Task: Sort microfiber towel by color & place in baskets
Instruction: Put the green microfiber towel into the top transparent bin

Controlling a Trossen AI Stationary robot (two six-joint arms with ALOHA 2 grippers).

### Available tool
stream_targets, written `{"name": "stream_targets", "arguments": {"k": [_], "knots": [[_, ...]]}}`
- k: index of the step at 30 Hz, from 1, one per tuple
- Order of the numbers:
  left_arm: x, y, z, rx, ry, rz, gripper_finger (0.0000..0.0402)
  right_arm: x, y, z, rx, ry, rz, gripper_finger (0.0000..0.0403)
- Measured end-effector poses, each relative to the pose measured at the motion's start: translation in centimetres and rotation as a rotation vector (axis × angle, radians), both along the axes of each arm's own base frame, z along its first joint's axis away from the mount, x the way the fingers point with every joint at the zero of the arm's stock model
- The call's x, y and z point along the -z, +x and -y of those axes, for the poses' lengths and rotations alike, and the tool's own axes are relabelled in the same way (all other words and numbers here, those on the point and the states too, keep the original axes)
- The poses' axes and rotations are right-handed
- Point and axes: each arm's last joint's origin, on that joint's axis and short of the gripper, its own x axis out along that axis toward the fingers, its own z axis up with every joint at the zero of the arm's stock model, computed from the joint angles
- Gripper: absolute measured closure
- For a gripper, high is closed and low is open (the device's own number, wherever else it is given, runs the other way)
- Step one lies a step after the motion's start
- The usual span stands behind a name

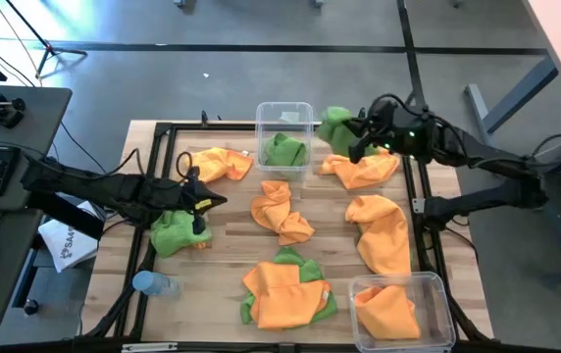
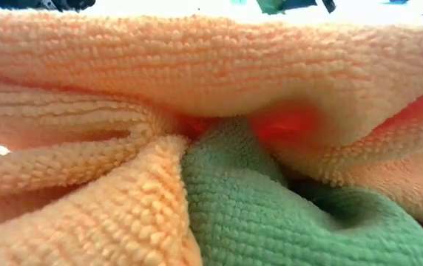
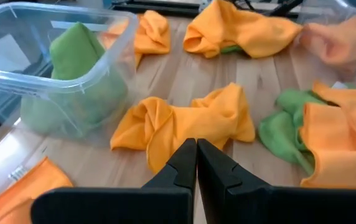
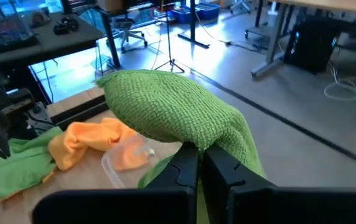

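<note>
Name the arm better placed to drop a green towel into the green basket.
Right. Its gripper is shut on a green towel right beside the basket holding green. The left gripper is shut and empty, over another green towel farther off.

My dark right gripper [image 4: 199, 163] pinches a lime green towel [image 4: 172, 112]; orange towels [image 1: 379, 230] dot the pale wood table [image 1: 227, 230]

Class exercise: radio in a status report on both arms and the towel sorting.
Right end effector shut on green towel, just right of far basket. Left end effector shut, empty, over green towel on the left. Far basket holds green; near basket orange. Nothing blocking.
</note>
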Motion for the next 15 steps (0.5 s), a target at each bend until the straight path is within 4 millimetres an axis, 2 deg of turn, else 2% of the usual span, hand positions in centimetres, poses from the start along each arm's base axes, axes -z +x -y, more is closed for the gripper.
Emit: {"name": "stream_targets", "arguments": {"k": [9,15], "knots": [[1.3,-1.8,-0.3,-0.012,-0.03,0.038,0.0401,-2.5,6.4,1.5,-0.033,-0.086,-0.06,0.0403],[1.8,-2.0,-0.4,-0.025,-0.06,0.06,0.0402,-2.2,10.2,3.6,-0.017,-0.116,-0.116,0.0403]]}}
